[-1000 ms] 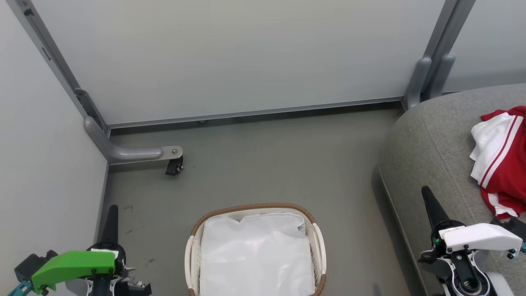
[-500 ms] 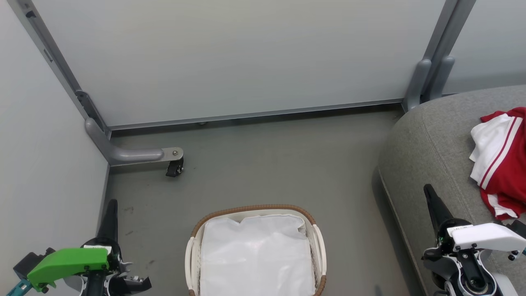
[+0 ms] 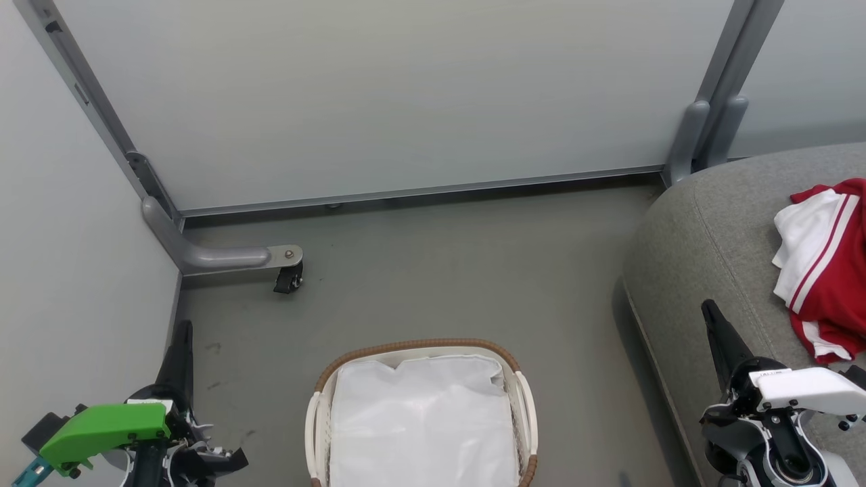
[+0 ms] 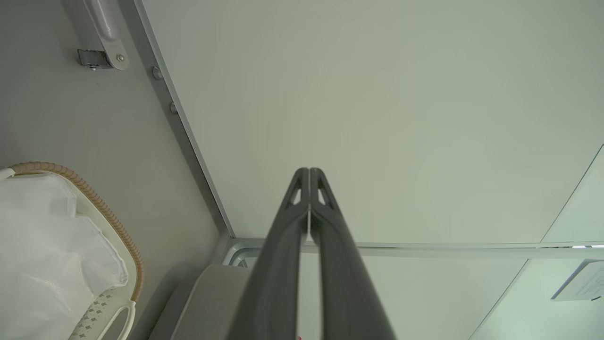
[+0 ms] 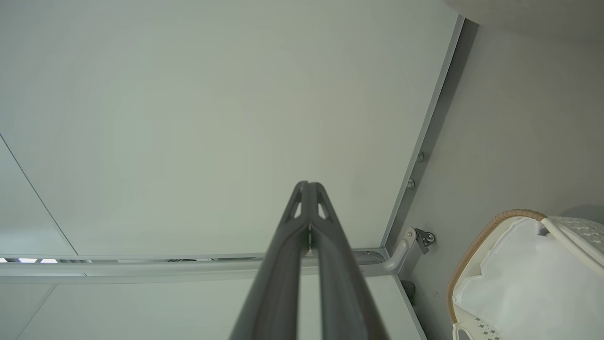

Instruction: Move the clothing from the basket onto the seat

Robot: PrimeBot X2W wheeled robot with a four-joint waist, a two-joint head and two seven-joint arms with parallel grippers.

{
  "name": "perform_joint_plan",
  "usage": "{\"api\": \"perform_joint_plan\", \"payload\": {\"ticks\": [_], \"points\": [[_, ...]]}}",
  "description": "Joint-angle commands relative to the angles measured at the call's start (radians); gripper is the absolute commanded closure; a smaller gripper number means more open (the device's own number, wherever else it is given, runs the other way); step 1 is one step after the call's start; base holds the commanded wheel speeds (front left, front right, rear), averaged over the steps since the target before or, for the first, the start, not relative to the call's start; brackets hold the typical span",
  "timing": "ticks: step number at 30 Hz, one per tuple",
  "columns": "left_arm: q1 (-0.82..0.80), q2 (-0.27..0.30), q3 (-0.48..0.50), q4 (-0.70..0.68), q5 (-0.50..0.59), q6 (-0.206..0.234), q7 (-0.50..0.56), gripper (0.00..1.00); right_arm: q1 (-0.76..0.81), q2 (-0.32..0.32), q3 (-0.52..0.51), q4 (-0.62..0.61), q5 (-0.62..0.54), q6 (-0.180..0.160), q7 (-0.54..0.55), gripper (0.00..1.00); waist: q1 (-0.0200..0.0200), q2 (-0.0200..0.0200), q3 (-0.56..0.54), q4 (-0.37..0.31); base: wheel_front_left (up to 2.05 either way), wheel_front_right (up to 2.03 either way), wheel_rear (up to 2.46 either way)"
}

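Jaws on the left gripper and right gripper sit closed and empty beside the basket, seemingly down to its liner, because the clothing lies on the seat at right.

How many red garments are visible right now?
1: a red-and-white garment bundle on the sofa seat, cut off by the frame; it may hide more. The basket holds a white liner.

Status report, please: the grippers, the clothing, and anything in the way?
Shut and empty: left gripper, right gripper. The clothing lies on the seat; the basket holds its white liner, no red visible. No obstacle seen.
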Motion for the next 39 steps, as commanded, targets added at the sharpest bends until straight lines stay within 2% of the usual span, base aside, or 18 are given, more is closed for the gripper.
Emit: {"api": "perform_joint_plan", "payload": {"ticks": [1, 39], "points": [[-0.017, 0.007, 0.005, -0.007, -0.022, -0.006, 0.008, 1.00, 0.010, -0.006, -0.005, -0.006, 0.023, 0.000, 0.007, 1.00, 0.0000, 0.0000, -0.001, 0.000, 0.00, 0.00, 0.00], [-0.016, 0.007, 0.005, -0.008, -0.038, -0.006, 0.012, 1.00, 0.012, -0.006, -0.007, -0.008, 0.039, 0.000, 0.011, 1.00, 0.0000, 0.0000, -0.002, 0.000, 0.00, 0.00, 0.00]]}}
